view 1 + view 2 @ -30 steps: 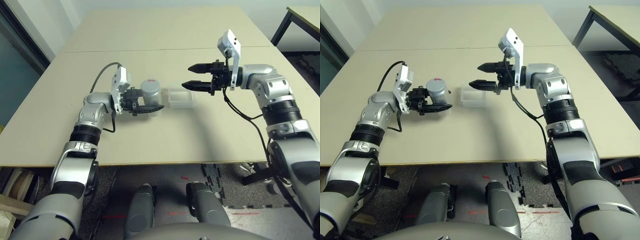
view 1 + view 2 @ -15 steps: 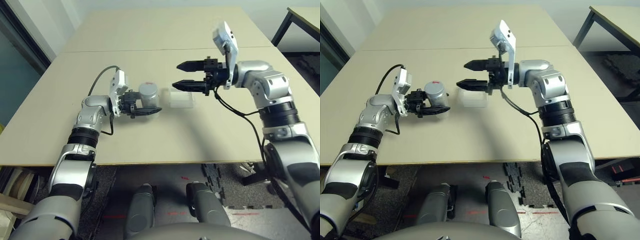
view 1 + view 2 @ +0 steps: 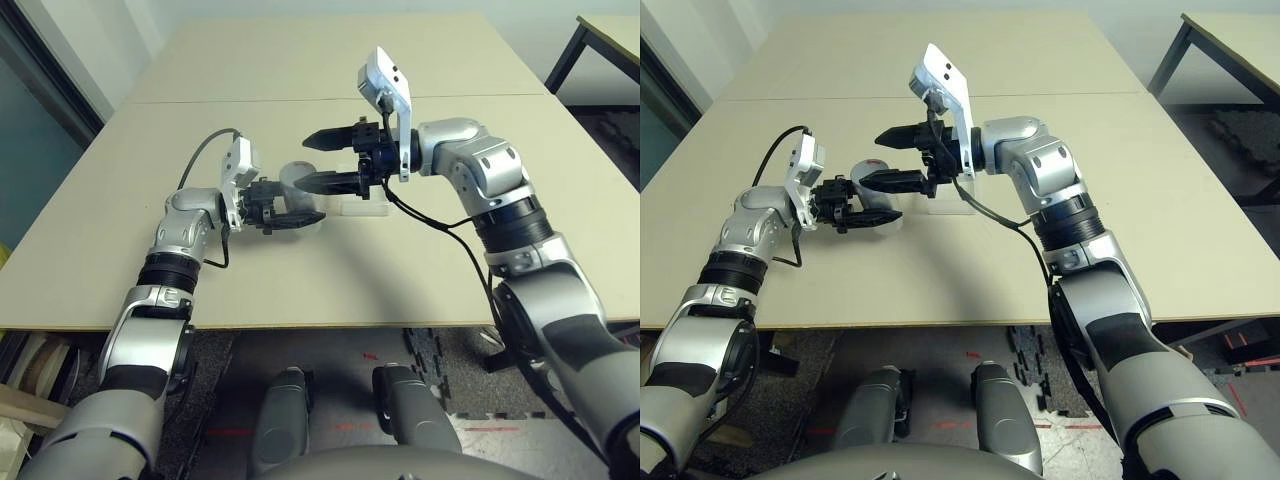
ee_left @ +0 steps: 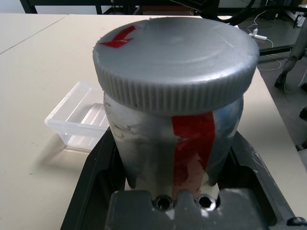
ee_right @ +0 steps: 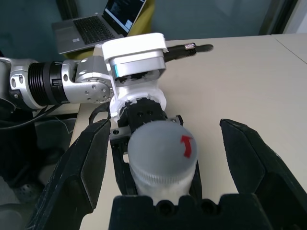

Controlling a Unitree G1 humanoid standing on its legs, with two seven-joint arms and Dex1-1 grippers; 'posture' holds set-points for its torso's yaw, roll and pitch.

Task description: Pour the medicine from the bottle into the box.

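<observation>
The silver-grey bottle [image 4: 172,96] with its grey cap and red-and-white label stands upright on the table, and my left gripper [image 3: 300,205] is shut on its body. My right gripper [image 3: 318,160] is open and reaches in from the right; its black fingers [image 5: 81,172] stand on either side of the bottle's cap [image 5: 160,148] without touching it. The clear plastic box [image 4: 81,117] lies on the table just right of the bottle, partly behind my right gripper in the eye views. The cap is on, so the medicine is hidden.
The beige table [image 3: 400,270] stretches wide around both arms, with a seam running across behind them. A second table's corner [image 3: 610,30] shows at the far right. Off the table's left side a laptop [image 5: 91,28] sits open.
My right gripper has swung left from beside the box to straddle the bottle's cap, staying open. The left gripper and bottle have hardly moved.
</observation>
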